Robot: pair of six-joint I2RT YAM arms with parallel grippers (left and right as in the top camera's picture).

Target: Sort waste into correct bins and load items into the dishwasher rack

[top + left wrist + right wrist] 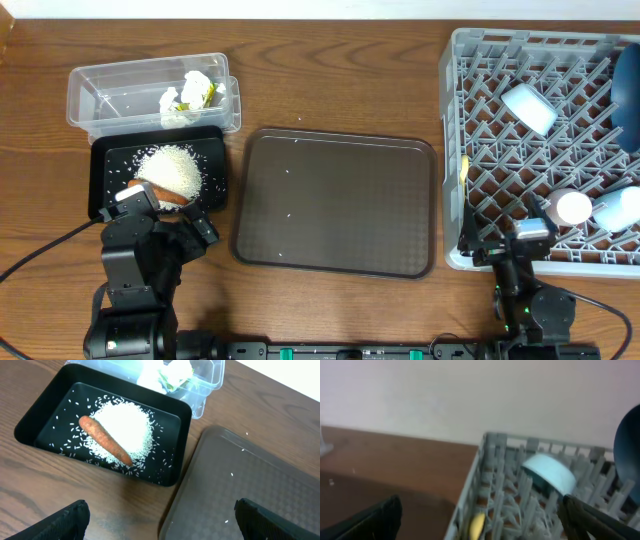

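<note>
The black tray [37, 420] holds a pile of white rice [127, 422] with an orange carrot [105, 440] lying across it. The clear tub [100, 90] behind it holds crumpled tissue [195, 85] and a yellow-green wrapper [175, 377]. My left gripper [160, 505] is open and empty, just in front of the black tray [105, 165]. The grey rack [480, 150] holds a light blue cup [528, 107], the blue plate [628, 85], a small white cup [572, 207], a light blue bowl [620, 210] and the yellow spoon [477, 525]. My right gripper [480, 502] is open and empty at the rack's front left corner.
A large brown serving tray [335, 200] with a few stray rice grains lies between the black tray and the rack. It also shows in the left wrist view [260, 480]. A pale wall runs behind the table in the right wrist view.
</note>
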